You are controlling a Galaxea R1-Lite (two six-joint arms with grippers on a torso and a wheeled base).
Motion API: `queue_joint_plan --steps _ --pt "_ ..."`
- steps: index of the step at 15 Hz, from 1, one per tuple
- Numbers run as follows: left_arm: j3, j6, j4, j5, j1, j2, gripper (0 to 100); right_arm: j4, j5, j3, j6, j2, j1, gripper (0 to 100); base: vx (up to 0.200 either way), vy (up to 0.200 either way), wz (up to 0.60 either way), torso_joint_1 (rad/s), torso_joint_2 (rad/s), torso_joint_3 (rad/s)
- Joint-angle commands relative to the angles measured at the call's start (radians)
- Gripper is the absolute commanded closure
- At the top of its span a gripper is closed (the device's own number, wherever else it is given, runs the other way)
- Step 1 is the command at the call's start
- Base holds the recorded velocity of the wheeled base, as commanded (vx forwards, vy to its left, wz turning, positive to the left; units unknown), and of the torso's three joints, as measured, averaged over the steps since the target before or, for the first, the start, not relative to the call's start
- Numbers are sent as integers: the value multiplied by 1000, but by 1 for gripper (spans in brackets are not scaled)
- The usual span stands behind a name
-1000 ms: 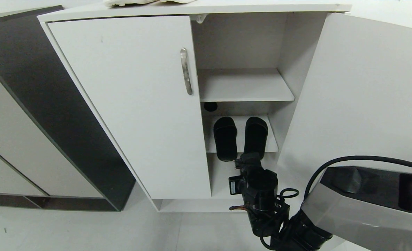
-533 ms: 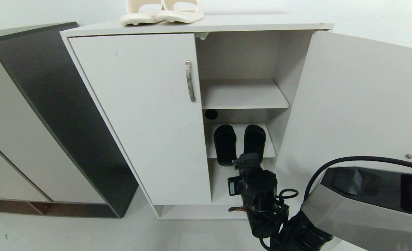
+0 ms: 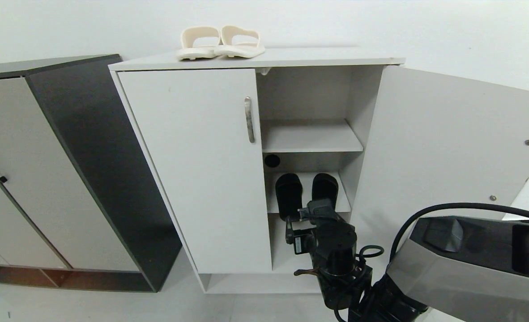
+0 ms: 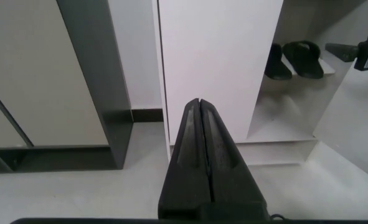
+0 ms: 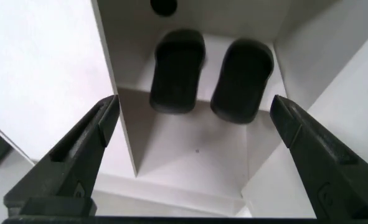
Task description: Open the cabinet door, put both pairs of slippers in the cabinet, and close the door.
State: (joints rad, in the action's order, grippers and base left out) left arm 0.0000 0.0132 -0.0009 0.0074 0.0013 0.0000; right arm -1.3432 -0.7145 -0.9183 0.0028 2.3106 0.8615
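The black pair (image 3: 288,192) lies on the middle shelf (image 3: 343,201), lower centre of the head view. The right gripper (image 5: 195,109) hangs before it, wide apart and empty. The cream slippers (image 3: 220,42) sit on the cabinet top (image 3: 327,56), upper centre. To my judgement, the gripper should back out clear of the shelf edges, then rise to them.

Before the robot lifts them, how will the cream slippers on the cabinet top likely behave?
The cream slippers look like thick moulded foam, so probably light and slightly bendy. Lying flat on the cabinet top, they should not roll; the smooth strap may slip.
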Motion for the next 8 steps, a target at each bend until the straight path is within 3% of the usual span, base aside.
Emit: queue_joint_plan --steps 1,6,8 --pt "0 1 -1 0 0 2 100 -1 0 13 -1 1 -1 0 0 0 0 2 2 85" --pt "0 1 -1 0 0 2 100 -82 64 127 -29 -34 5 0 0 0 0 0 0 0" --pt "0 1 -1 0 0 2 100 -225 116 157 -78 -7 -6 0 0 0 0 0 0 0"
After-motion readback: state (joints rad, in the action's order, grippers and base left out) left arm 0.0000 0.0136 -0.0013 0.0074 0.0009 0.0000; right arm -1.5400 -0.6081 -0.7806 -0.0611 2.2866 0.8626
